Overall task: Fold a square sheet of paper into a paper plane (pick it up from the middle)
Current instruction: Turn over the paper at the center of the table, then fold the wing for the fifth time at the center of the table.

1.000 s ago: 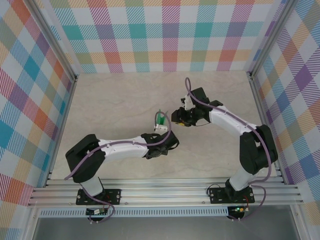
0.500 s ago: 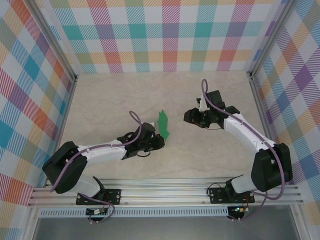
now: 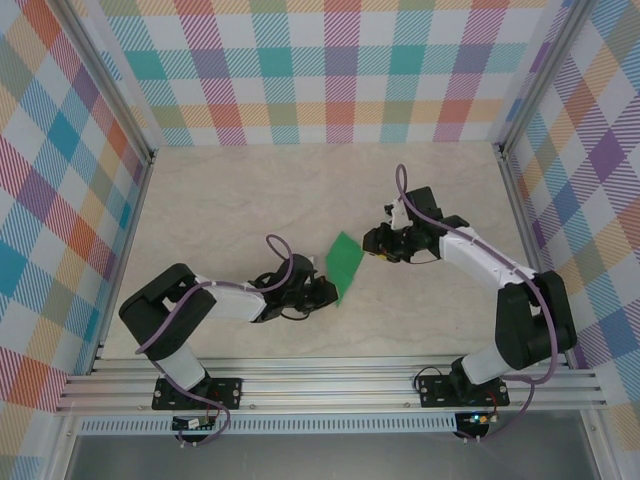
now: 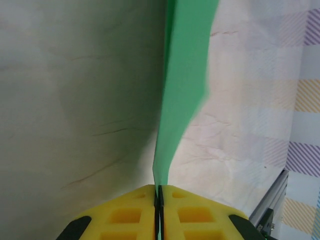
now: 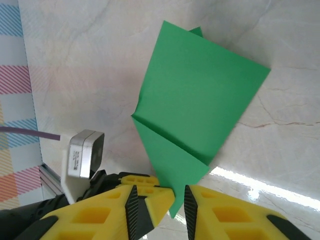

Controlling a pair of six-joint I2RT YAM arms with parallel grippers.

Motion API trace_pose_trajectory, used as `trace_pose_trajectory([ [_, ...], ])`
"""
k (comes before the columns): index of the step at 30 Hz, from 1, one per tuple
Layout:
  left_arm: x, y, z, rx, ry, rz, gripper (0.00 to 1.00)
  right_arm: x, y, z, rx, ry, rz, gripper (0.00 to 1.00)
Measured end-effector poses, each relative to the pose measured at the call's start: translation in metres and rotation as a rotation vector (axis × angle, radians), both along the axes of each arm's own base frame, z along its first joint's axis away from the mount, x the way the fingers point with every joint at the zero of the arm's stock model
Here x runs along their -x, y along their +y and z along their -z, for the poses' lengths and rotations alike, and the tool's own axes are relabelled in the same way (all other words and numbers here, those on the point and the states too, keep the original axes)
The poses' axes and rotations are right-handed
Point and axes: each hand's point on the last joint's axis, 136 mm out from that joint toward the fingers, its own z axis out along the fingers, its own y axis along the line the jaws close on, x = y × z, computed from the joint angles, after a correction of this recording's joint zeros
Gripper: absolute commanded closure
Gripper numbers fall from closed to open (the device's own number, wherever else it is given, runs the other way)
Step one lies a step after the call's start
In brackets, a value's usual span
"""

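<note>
The square sheet of paper (image 3: 345, 262), bright green, is folded into a flat shape with a diagonal crease and a pointed lower end (image 5: 200, 95). It hangs a little above the table. My left gripper (image 3: 325, 290) is shut on that pointed end. In the left wrist view the paper (image 4: 185, 75) rises edge-on from between the closed yellow pads of the left gripper (image 4: 159, 192). My right gripper (image 3: 372, 243) is just right of the sheet. Its jaws (image 5: 160, 205) stand apart, clear of the paper.
The marbled beige table (image 3: 230, 200) is boxed in by checked walls on three sides. An aluminium rail (image 3: 330, 375) runs along the near edge by the arm bases. The left wrist camera (image 5: 85, 152) sits close to my right fingers.
The left gripper has turned the paper from edge-on so that its broad face now shows. The right gripper drew away to the right, then came back in toward the paper.
</note>
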Motion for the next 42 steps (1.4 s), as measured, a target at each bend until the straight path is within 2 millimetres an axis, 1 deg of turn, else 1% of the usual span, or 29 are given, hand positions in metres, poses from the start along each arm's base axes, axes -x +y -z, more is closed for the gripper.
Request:
trace_pose_trajectory([
  [1, 0.003, 0.003, 0.006, -0.006, 0.019, -0.011, 0.88, 0.001, 0.003, 0.005, 0.000, 0.013, -0.010, 0.71],
  [2, 0.003, 0.006, 0.008, 0.000, 0.025, -0.026, 0.87, 0.003, 0.007, 0.010, 0.001, 0.028, -0.023, 0.72],
  [4, 0.002, 0.006, 0.007, 0.013, 0.030, -0.046, 0.84, 0.008, 0.015, 0.022, 0.008, 0.062, -0.049, 0.74],
  [6, 0.001, 0.006, 0.006, 0.023, 0.035, -0.060, 0.82, 0.015, 0.023, 0.035, 0.017, 0.097, -0.077, 0.76],
  [9, 0.000, 0.005, 0.004, 0.036, 0.038, -0.074, 0.76, 0.023, 0.033, 0.055, 0.036, 0.144, -0.112, 0.78],
  [12, -0.001, 0.007, 0.001, 0.034, 0.030, -0.086, 0.71, 0.026, 0.041, 0.068, 0.049, 0.174, -0.129, 0.80],
  [14, -0.001, 0.012, 0.000, 0.016, 0.023, -0.096, 0.68, 0.028, 0.045, 0.072, 0.051, 0.182, -0.138, 0.81],
  [19, 0.002, 0.023, -0.001, -0.045, 0.009, -0.101, 0.63, 0.023, 0.052, 0.077, 0.048, 0.179, -0.148, 0.82],
  [24, 0.004, 0.035, 0.000, -0.103, -0.006, -0.102, 0.59, 0.019, 0.051, 0.085, 0.069, 0.185, -0.140, 0.84],
  [27, 0.002, 0.043, 0.000, -0.127, -0.010, -0.109, 0.59, 0.017, 0.049, 0.089, 0.095, 0.183, -0.133, 0.82],
  [28, 0.001, 0.046, 0.000, -0.136, -0.011, -0.111, 0.58, 0.017, 0.048, 0.089, 0.102, 0.184, -0.131, 0.79],
  [29, 0.000, 0.048, -0.001, -0.143, -0.014, -0.114, 0.58, 0.017, 0.047, 0.089, 0.107, 0.183, -0.130, 0.74],
  [30, 0.000, 0.051, -0.001, -0.152, -0.015, -0.113, 0.57, 0.017, 0.047, 0.089, 0.113, 0.180, -0.131, 0.73],
  [32, -0.003, 0.054, -0.004, -0.164, -0.021, -0.115, 0.57, 0.016, 0.045, 0.086, 0.122, 0.169, -0.130, 0.71],
  [34, -0.007, 0.057, -0.007, -0.171, -0.028, -0.119, 0.57, 0.016, 0.044, 0.078, 0.127, 0.145, -0.129, 0.71],
  [39, -0.020, 0.065, -0.016, -0.178, -0.049, -0.136, 0.56, 0.012, 0.048, 0.038, 0.076, 0.045, -0.133, 0.79],
  [42, -0.025, 0.066, -0.019, -0.176, -0.057, -0.140, 0.56, 0.015, 0.057, 0.030, 0.045, 0.027, -0.158, 0.84],
])
